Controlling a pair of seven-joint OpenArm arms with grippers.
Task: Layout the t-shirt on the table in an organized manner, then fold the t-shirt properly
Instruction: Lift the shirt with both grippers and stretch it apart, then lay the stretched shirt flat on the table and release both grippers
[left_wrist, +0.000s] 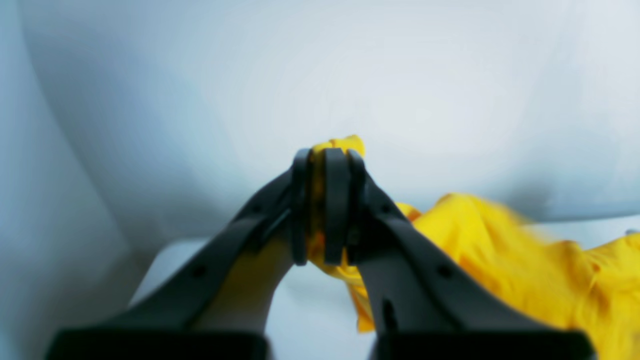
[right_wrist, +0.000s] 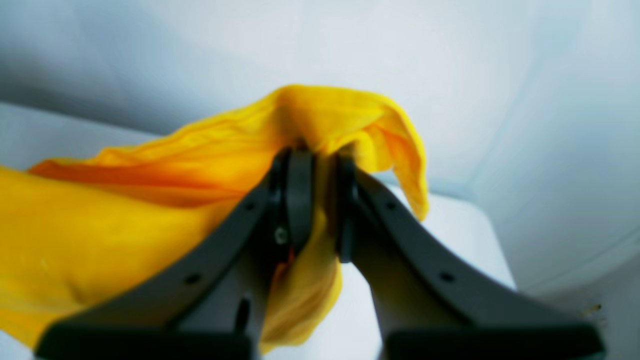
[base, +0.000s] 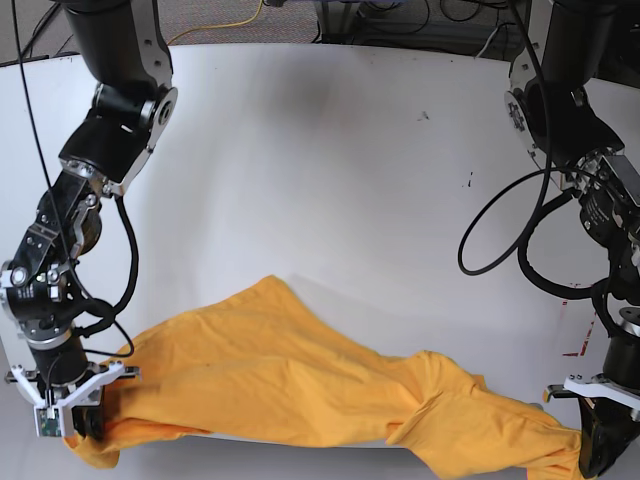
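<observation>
The orange-yellow t-shirt (base: 300, 385) is stretched in a crumpled band across the near edge of the white table (base: 330, 170) in the base view. My left gripper (base: 598, 452) sits at the base view's lower right, shut on one end of the cloth; the left wrist view shows the fingers (left_wrist: 336, 210) pinching a yellow bunch of t-shirt (left_wrist: 525, 260). My right gripper (base: 82, 425) at the lower left is shut on the other end, with t-shirt fabric (right_wrist: 150, 200) folded over the fingers (right_wrist: 300, 200) in the right wrist view. No lettering shows.
Black cables (base: 510, 240) loop off the arm at the base view's right. A red mark (base: 575, 352) lies on the table by that arm. A few dark specks (base: 468, 182) dot the far right of the tabletop. Cables and floor run behind the far edge.
</observation>
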